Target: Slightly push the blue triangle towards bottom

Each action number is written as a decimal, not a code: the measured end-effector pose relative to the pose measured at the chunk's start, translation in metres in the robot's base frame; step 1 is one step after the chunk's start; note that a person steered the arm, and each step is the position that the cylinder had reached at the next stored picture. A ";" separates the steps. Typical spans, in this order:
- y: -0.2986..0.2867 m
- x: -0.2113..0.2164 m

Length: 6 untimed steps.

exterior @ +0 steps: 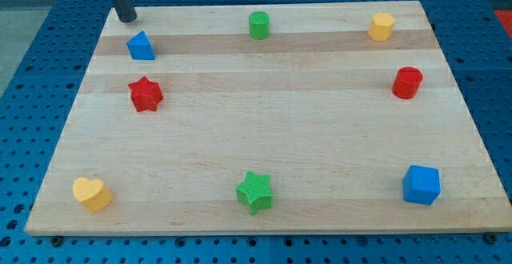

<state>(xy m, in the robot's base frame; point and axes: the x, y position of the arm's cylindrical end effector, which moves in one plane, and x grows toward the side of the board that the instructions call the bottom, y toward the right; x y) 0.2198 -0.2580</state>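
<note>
The blue triangle sits near the top left of the wooden board. My tip stands at the board's top left corner, just above and slightly left of the blue triangle, a small gap apart from it. The rod rises out of the view's top.
A red star lies just below the blue triangle. A green cylinder is at top centre, a yellow hexagon at top right, a red cylinder at right. Along the bottom lie a yellow heart, green star, blue cube.
</note>
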 end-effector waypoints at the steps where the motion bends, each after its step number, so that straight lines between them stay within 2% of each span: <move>1: 0.006 0.004; 4: 0.030 0.176; 5: 0.049 0.211; 6: 0.048 0.218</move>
<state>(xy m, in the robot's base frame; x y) 0.4381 -0.2102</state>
